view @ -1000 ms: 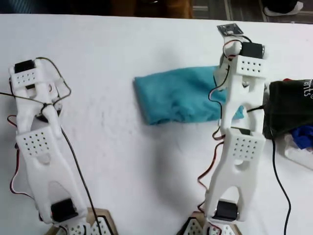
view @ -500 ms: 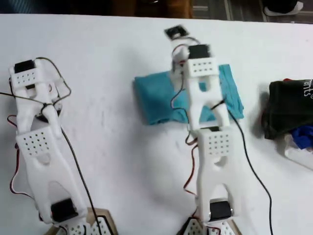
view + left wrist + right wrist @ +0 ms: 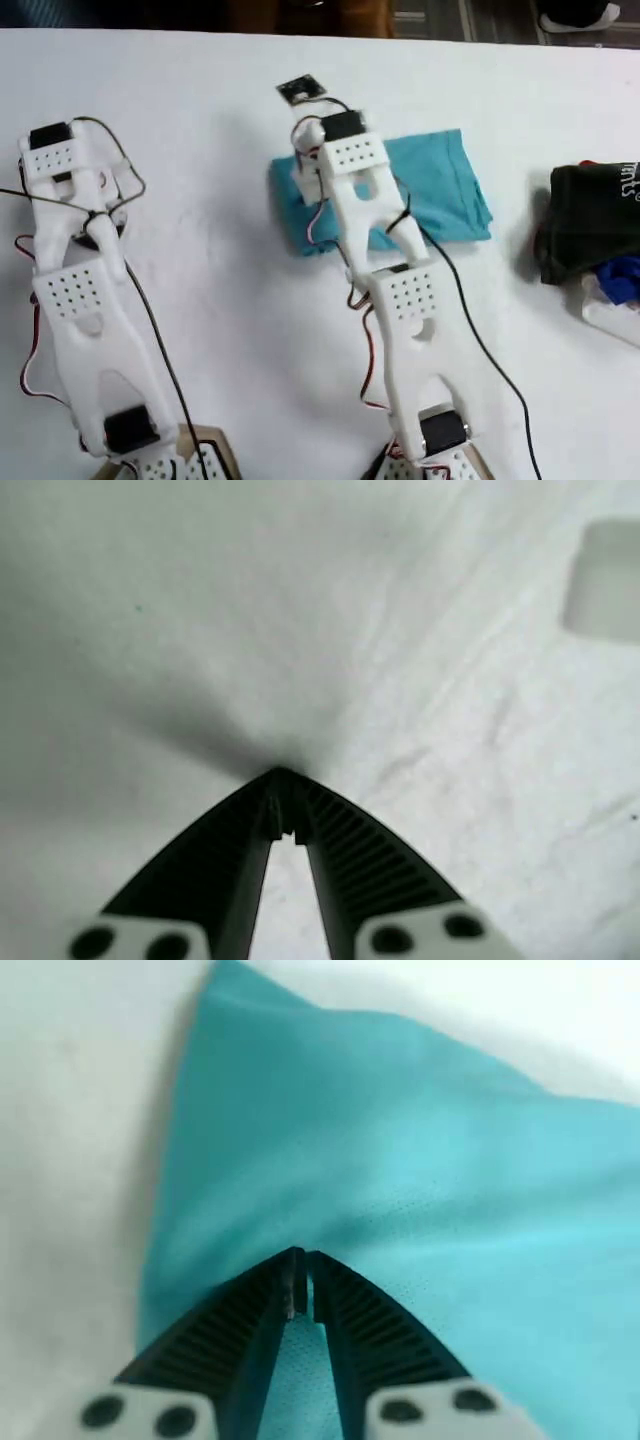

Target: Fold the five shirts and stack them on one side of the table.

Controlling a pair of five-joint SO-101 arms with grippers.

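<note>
The right claw (image 3: 301,1272), tips pinched together, sits over a folded teal shirt (image 3: 440,190). The left claw (image 3: 284,792) is closed over the white table (image 3: 220,100).

**Covered, cropped and unclear**

In the high view the right arm (image 3: 365,190) lies across the teal shirt (image 3: 440,190) and hides a band of its left half. At the right, the picture's edge cuts off a dark cloth (image 3: 590,225), a blue item (image 3: 622,278) and a white item (image 3: 610,312); what the last two are cannot be told. In the left wrist view a pale block (image 3: 605,578) is too blurred to identify. In the right wrist view the right gripper (image 3: 303,1260) has its tips together over the shirt; whether they pinch cloth cannot be told.
</note>
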